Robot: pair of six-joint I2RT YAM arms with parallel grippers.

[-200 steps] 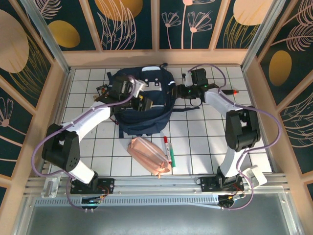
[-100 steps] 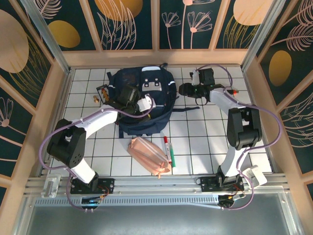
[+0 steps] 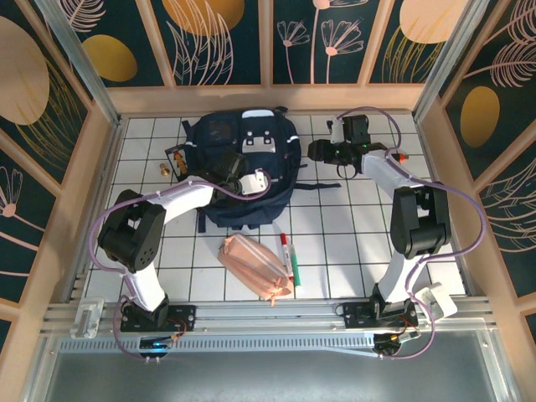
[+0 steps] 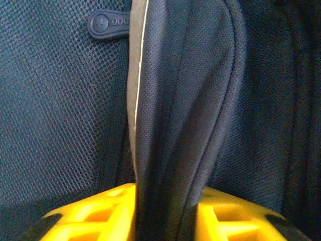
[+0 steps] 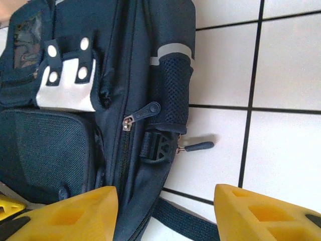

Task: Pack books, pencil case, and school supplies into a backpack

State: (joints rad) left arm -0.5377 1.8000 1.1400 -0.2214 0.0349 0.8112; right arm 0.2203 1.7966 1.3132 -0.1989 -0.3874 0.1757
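Large navy fabric backpack (image 3: 251, 209) lies flat at 12 o'clock; salmon-pink fabric pouch (image 3: 255, 265) and slim red-capped marker (image 3: 288, 260) lie side by side at 6.

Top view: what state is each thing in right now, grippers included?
backpack, lying flat, front up, fabric fold pinched.
pencil case, on the table, unpacked.
marker pen, capped, on the table, unpacked.
left gripper, shut on backpack fabric.
right gripper, open, holding nothing.

A dark rubber tab (image 4: 108, 23) on the mesh of the backpack (image 4: 50, 125) carried a round emblem followed by small raised characters, cut off by a fabric fold and not legible as a word. The small card (image 3: 177, 158) beside the backpack and the grey-white patch (image 5: 67, 95) showed no print that could be read
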